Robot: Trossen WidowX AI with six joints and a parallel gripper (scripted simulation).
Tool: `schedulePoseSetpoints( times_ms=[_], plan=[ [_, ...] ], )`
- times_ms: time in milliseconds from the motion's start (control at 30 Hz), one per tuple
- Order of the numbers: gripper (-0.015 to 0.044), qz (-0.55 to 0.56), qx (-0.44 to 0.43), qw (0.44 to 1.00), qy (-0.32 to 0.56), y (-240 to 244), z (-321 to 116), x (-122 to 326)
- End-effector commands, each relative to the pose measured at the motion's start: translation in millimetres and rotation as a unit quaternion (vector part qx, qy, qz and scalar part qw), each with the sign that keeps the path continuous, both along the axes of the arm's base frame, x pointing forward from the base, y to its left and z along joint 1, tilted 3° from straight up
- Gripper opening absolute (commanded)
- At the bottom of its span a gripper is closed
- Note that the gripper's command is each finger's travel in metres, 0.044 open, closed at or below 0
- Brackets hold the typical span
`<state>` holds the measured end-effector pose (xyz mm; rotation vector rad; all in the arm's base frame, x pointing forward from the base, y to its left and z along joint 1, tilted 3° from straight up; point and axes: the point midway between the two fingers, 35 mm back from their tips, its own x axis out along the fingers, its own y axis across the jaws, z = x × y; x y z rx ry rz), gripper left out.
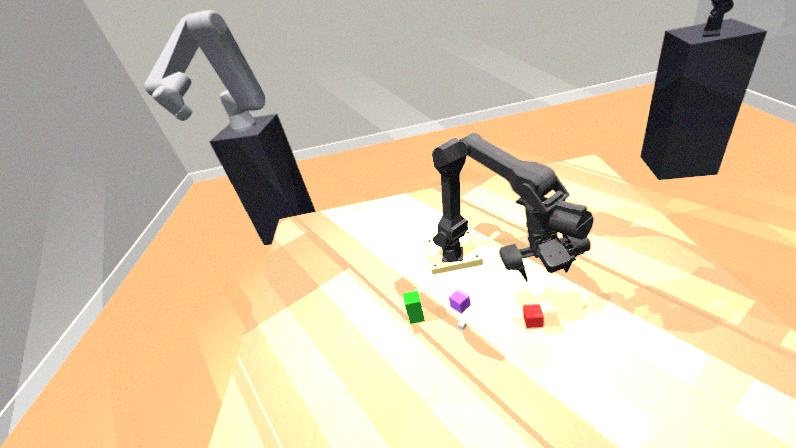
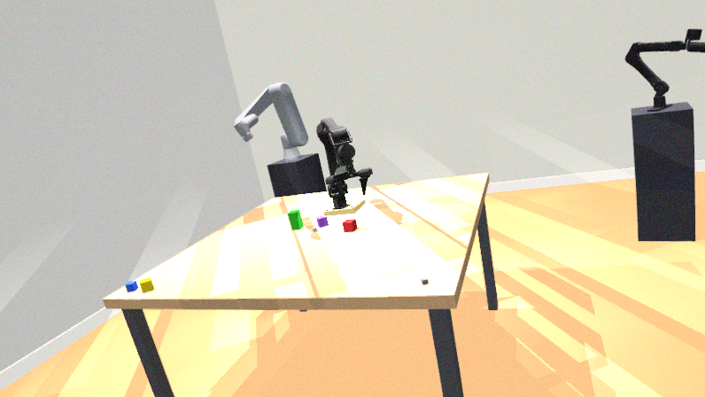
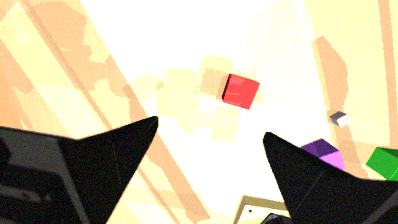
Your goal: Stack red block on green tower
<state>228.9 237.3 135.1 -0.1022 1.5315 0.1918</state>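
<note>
The red block point(image 1: 533, 316) point(image 2: 349, 225) point(image 3: 242, 91) lies flat on the table, apart from the other blocks. The green tower point(image 1: 413, 307) point(image 2: 295, 220) stands upright, left of the red block in the top and exterior views; part of the tower point(image 3: 386, 162) shows at the right edge of the wrist view. My gripper point(image 1: 547, 274) point(image 3: 211, 128) is open with nothing between its fingers. It hangs above the table, and in the wrist view the red block appears beyond the fingertips, right of the middle of the gap.
A purple block point(image 1: 459, 301) point(image 2: 321, 221) point(image 3: 334, 159) and a tiny pale cube point(image 1: 461, 325) point(image 2: 313, 229) point(image 3: 341, 118) lie between tower and red block. A blue block point(image 2: 131, 285), a yellow block point(image 2: 146, 284) and a small dark cube point(image 2: 424, 281) lie near the table's front edge.
</note>
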Motion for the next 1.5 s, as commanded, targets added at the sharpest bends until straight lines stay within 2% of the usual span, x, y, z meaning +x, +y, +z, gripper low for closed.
schedulePoseSetpoints(
  times_ms=[0,300,633,1467],
  plan=[
    [0.044,-0.05,-0.034,0.998,0.02,-23,-17,15],
    [0.044,-0.065,-0.043,0.997,0.026,-30,-24,28],
    [0.044,-0.065,-0.043,0.997,0.026,-31,-77,25],
    [0.044,-0.065,-0.043,0.997,0.026,-32,-110,24]
  ],
)
